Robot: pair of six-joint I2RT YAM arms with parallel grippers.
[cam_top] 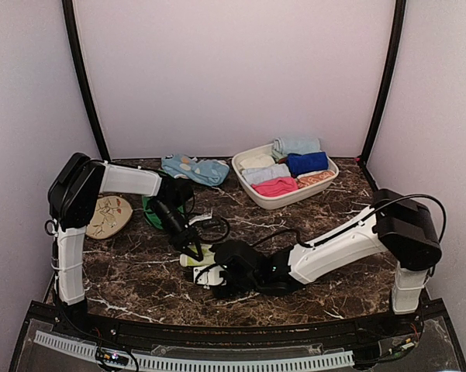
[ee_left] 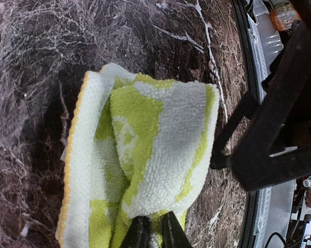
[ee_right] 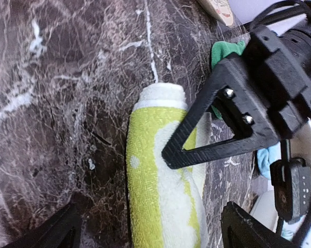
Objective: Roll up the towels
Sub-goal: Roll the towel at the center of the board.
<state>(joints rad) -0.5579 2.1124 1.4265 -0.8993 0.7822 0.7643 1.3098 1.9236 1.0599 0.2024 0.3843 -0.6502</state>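
Rolled lime towel lies near the centre of the table, its edge pinched by the left gripper. The right gripper has its jaws spread either side of the roll. Green towel sits farther left.

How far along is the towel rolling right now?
Done: the lime towel lies rolled into a tube. In hand: the left tool is pinching its outer flap, and the right tool stands open astride the roll, not touching it. Left: the green towel, bunched at the back left, looks unrolled.
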